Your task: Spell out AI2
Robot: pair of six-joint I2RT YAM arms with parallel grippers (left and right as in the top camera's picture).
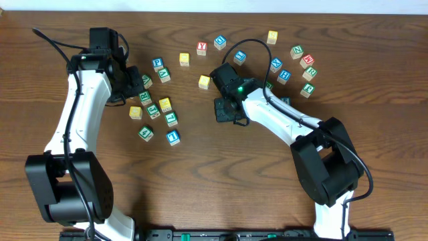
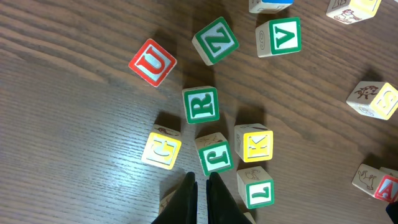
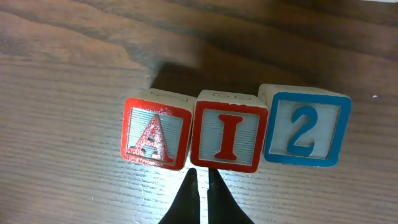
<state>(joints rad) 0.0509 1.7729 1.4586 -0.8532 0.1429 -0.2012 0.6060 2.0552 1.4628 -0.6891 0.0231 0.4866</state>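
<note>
In the right wrist view a red A block (image 3: 155, 134), a red I block (image 3: 228, 138) and a blue 2 block (image 3: 305, 129) stand side by side in a row on the wooden table, reading A I 2. My right gripper (image 3: 202, 175) is shut and empty, its tips just below the I block. In the overhead view the right gripper (image 1: 226, 108) covers that row. My left gripper (image 2: 200, 182) is shut and empty, its tips just below a green J block (image 2: 215, 155); it shows in the overhead view (image 1: 136, 84) over the left cluster.
Around the left gripper lie a green R (image 2: 201, 104), yellow C (image 2: 161, 150), yellow K (image 2: 254, 143), green L (image 2: 255, 185), red U (image 2: 152, 62), green Z (image 2: 215, 40) and green V (image 2: 278, 36). More loose blocks lie at the back right (image 1: 297, 63).
</note>
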